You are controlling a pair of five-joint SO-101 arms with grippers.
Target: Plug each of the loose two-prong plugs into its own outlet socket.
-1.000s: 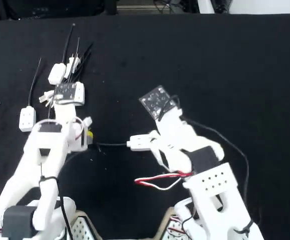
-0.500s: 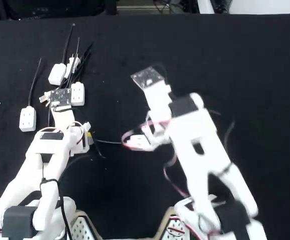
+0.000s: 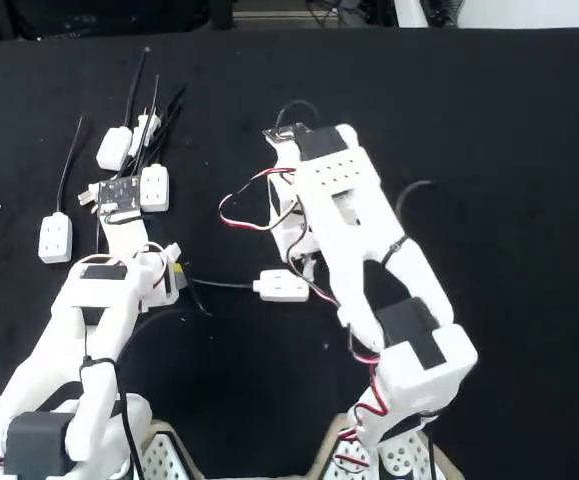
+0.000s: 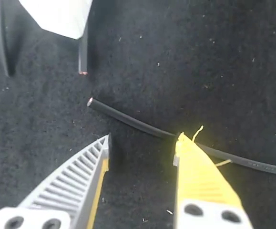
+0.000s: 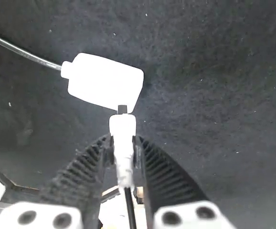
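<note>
A white outlet socket [image 3: 281, 287] lies mid-table, its thin black cable [image 3: 219, 285] running left. In the right wrist view my right gripper [image 5: 122, 139] is shut on a small white two-prong plug [image 5: 122, 131]. The plug's tip touches the edge of the socket [image 5: 104, 87]. From above, that arm arches over and its gripper [image 3: 294, 256] points down just behind the socket. My left gripper [image 4: 142, 138] is open and low over the table, straddling the cable [image 4: 133, 123] near its free end. From above it sits at the cable's left end [image 3: 175, 268].
Several more white sockets with black cables lie at the back left [image 3: 55, 237] [image 3: 114, 147] [image 3: 155, 184]. The corner of a white block [image 4: 56, 16] is close to the left gripper. The tabletop is black cloth.
The right arm has risen from a low pose and folded over, so its gripper now comes down on the socket from behind. The left arm has hardly moved.
</note>
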